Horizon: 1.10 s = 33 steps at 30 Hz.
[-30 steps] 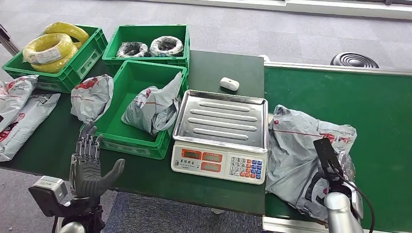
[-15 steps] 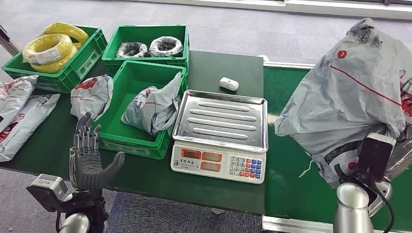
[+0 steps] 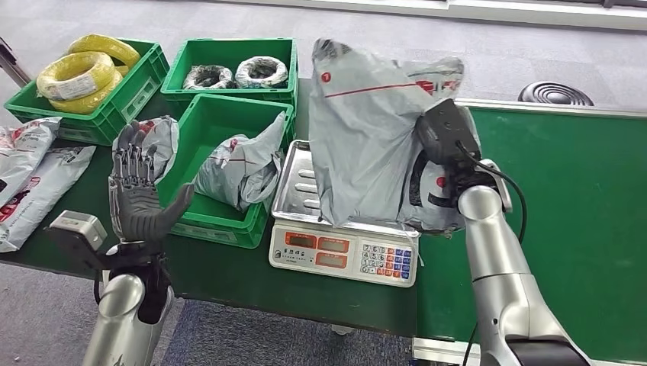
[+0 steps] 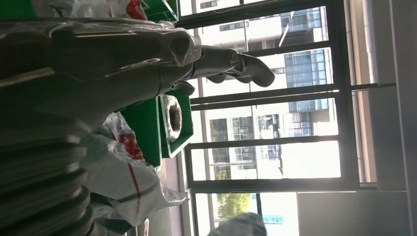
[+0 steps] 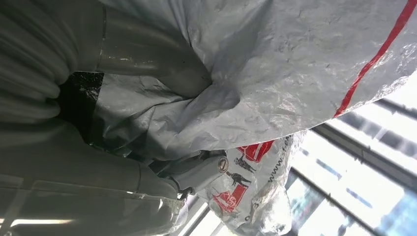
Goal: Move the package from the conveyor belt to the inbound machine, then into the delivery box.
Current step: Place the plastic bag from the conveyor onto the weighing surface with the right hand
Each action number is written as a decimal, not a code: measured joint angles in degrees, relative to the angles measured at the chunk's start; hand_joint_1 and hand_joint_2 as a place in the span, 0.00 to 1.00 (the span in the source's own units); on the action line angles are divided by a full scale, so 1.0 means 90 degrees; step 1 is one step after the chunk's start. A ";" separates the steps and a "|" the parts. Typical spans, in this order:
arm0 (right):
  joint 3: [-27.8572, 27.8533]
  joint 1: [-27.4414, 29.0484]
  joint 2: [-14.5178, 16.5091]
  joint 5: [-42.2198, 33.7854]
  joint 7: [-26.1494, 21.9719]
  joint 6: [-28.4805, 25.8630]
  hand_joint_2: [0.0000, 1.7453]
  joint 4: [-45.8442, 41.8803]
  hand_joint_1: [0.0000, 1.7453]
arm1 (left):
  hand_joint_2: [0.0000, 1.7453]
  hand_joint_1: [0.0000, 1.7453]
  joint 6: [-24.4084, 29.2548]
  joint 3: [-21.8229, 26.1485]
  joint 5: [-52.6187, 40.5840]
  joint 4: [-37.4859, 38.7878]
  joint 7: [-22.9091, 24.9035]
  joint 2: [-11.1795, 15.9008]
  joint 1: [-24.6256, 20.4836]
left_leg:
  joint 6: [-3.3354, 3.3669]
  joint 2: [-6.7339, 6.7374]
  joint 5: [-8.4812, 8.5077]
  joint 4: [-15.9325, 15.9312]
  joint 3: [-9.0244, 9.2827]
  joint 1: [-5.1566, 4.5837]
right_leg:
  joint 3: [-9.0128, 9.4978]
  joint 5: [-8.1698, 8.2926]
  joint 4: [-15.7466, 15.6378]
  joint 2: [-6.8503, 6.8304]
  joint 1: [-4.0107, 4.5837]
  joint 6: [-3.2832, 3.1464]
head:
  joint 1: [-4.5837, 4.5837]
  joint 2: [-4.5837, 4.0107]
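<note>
Right hand (image 5: 147, 142): closed on the crumpled grey plastic mailer package with red stripe and printing (image 3: 366, 130). In the right wrist view the thick grey thumb presses a fold of the film inward and the bag bunches around it, so the grip is on gathered material rather than on the contents. In the head view the hand itself is hidden behind the bag and the wrist camera housing.

The package hangs from this grip above the steel weighing tray of the white electronic scale with red display panel and keypad (image 3: 294, 191), which serves as the inbound machine. Its lower edge reaches down to the tray; whether it rests there or only brushes it cannot be told. The bag is held high and upright, in my judgement so that its slack bulk passes over the tray rim.

Left hand (image 3: 141, 202): raised beside the table (image 3: 229, 274), upright, fingers spread, holding nothing. It stands just beside the near green plastic crate (image 3: 194, 225), presumably waiting to receive the package.

That crate, likely the delivery box, already contains one grey mailer bag (image 3: 236, 171). The green conveyor belt (image 3: 580, 183) lies to the right of the scale.

Stage assessed: first transfer nearly complete; release onto the tray outstanding. Risk: loose film overhanging the tray.
</note>
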 joint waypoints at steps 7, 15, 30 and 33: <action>0.0531 -0.0794 0.0505 0.0523 0.0018 0.0196 1.00 0.2042 0.00 | 1.00 0.00 0.0227 0.0055 -0.0072 0.0645 0.0172 0.0004 -0.0557 | -0.0004 -0.0006 0.0007 0.0001 -0.0006 0.0004 | -0.0008 0.0001 0.0002 -0.0005 0.0005 0.0000 | -0.0001 0.0000; 0.0703 -0.0864 0.0594 0.0467 -0.0555 0.0797 1.00 0.2863 0.00 | 1.00 0.00 0.0633 0.0053 -0.0587 0.1003 0.0298 0.0027 -0.0678 | -0.0003 -0.0006 0.0007 0.0002 -0.0027 0.0002 | -0.0031 0.0001 0.0001 -0.0005 0.0003 0.0000 | 0.0001 0.0000; 0.0225 -0.0040 0.0384 -0.0618 -0.2250 0.0304 1.00 0.2394 0.00 | 1.00 0.00 0.0869 -0.0437 -0.1479 0.0884 0.0604 0.0095 -0.0770 | -0.0004 -0.0017 0.0007 0.0006 -0.0030 0.0002 | -0.0039 0.0001 0.0001 -0.0012 0.0004 0.0000 | 0.0000 0.0000; -0.0035 0.0610 0.0227 -0.1192 -0.2576 0.0044 1.00 0.1468 0.00 | 1.00 0.00 0.1163 -0.0810 -0.2120 0.0854 0.0975 0.0108 -0.0982 | -0.0003 -0.0032 0.0007 0.0009 -0.0036 0.0001 | -0.0039 0.0001 -0.0001 -0.0019 0.0002 0.0000 | 0.0000 0.0000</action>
